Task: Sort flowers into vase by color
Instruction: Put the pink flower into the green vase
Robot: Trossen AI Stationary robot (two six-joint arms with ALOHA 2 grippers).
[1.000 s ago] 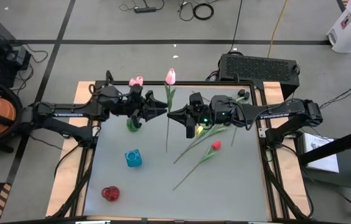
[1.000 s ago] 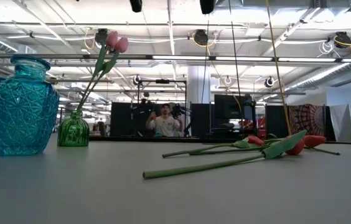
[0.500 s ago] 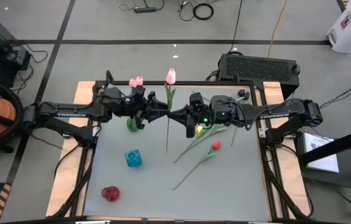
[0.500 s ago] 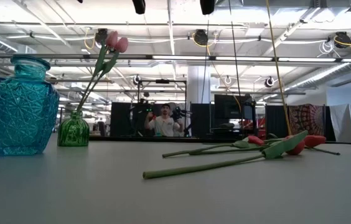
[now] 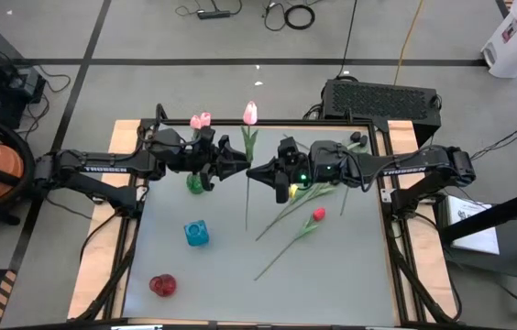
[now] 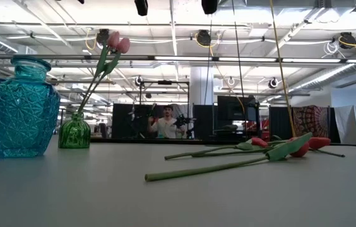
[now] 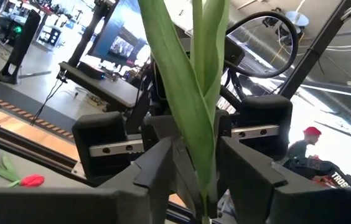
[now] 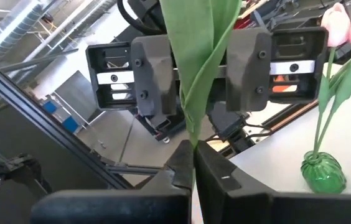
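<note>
Nearest the front edge of the smooth grey table sits a round red glass vase, then a bumpy blue glass vase, and red tulips with long thin green stems lie flat to the right. Farther back, a small green glass vase holds two pink tulips. Beside it the right gripper is pinched tight on the stem of one tall pink tulip held upright, and the left gripper faces it with its fingers spread apart around the smooth green leaves.

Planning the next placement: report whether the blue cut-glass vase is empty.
Empty: no stems rise from the blue cut-glass vase in the low view.
</note>
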